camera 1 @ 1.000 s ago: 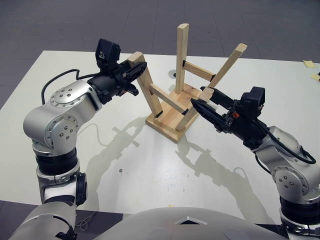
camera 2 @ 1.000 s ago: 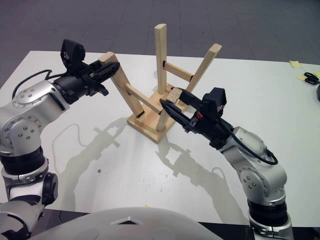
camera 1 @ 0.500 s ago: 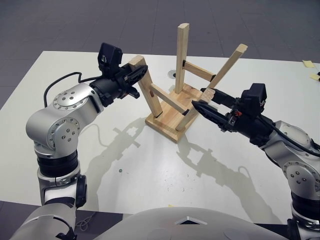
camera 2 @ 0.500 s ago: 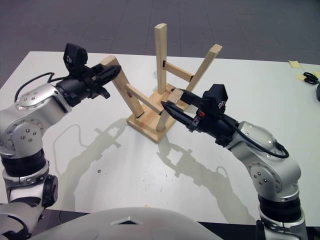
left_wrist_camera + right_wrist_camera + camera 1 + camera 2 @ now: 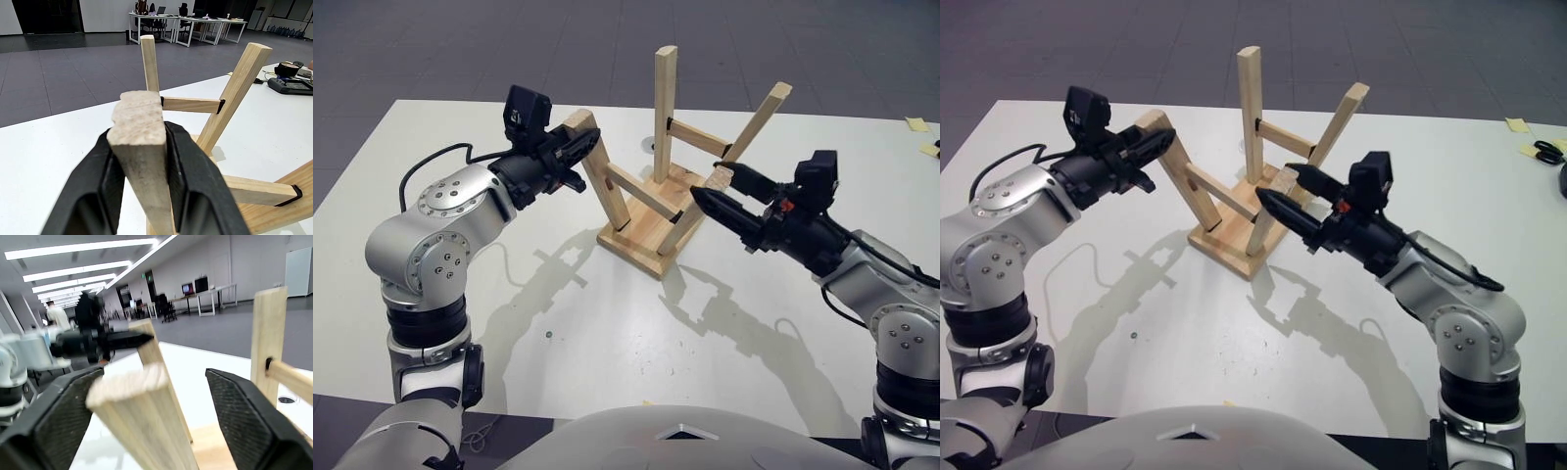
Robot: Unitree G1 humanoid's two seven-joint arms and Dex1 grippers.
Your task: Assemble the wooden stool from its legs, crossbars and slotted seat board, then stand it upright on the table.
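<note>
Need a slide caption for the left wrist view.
Left gripper clamped on an upturned stool leg, crossbar beyond.

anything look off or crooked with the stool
The stool is upside down on its seat board, and its legs lean at different angles: one near upright, others splayed outward. Nothing looks broken.

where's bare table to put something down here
Widest free patch: the near table strip between both arms, in front of the stool. Also bare: the far left corner behind the left gripper, and the right side toward the yellow notes. Crowded: the middle, where the left jaws clamp a leg and the right gripper straddles another.
</note>
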